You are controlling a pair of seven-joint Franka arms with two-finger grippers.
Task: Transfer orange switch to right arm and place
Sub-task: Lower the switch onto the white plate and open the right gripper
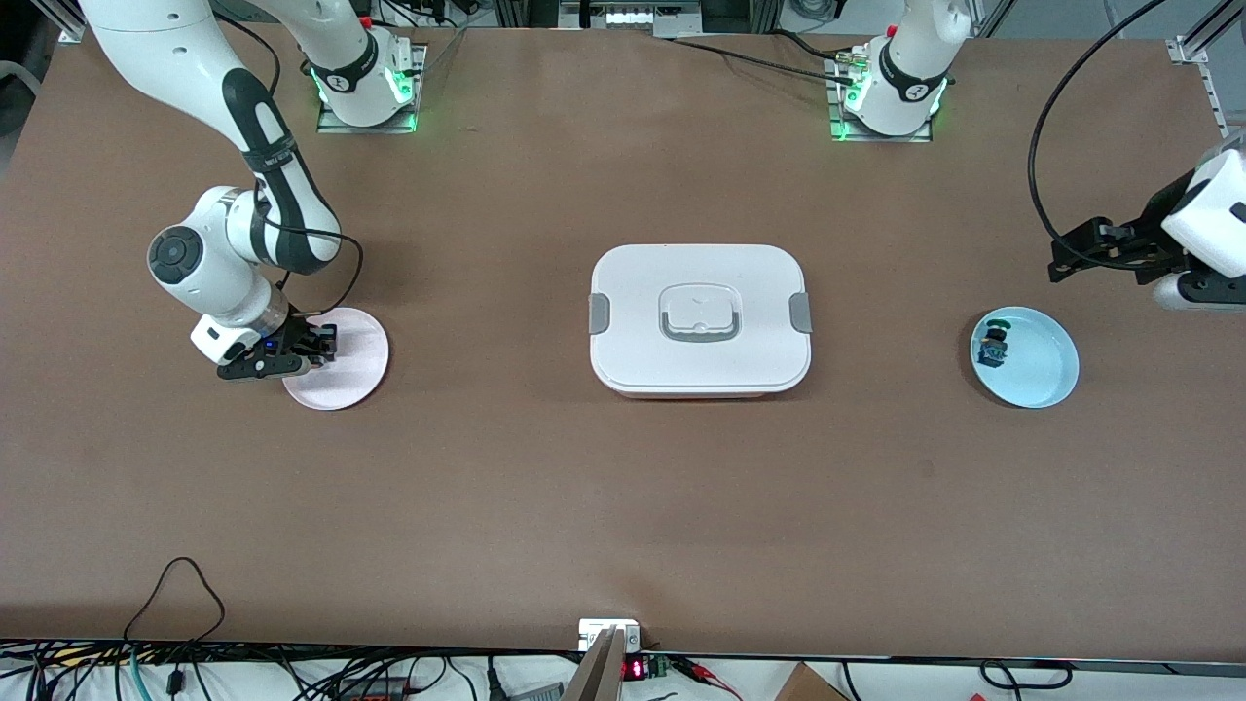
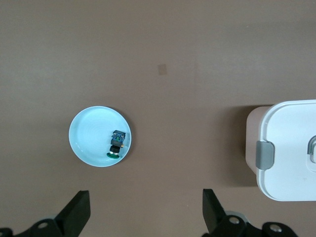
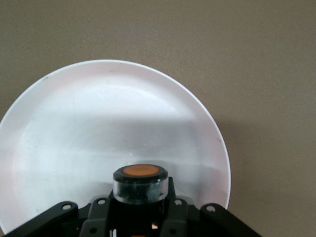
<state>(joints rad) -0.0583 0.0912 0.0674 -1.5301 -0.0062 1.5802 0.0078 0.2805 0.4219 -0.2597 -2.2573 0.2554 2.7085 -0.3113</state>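
Observation:
The orange switch [image 3: 140,182], a stubby black part with an orange top, sits between the fingers of my right gripper [image 3: 140,210]. That right gripper [image 1: 316,348] is shut on it, low over the pink plate [image 1: 358,378] at the right arm's end of the table. I cannot tell whether the switch touches the pink plate [image 3: 98,123]. My left gripper [image 1: 1066,261] hangs open and holds nothing, above bare table beside the blue plate [image 1: 1049,378]. In the left wrist view the left gripper [image 2: 145,210] has its fingers wide apart.
A green-capped dark blue switch [image 1: 994,346] lies in the blue plate [image 2: 86,131]; it shows as the green-capped switch [image 2: 116,143] in the left wrist view. A white lidded box [image 1: 699,319] with grey clips stands mid-table. Cables run along the table's near edge.

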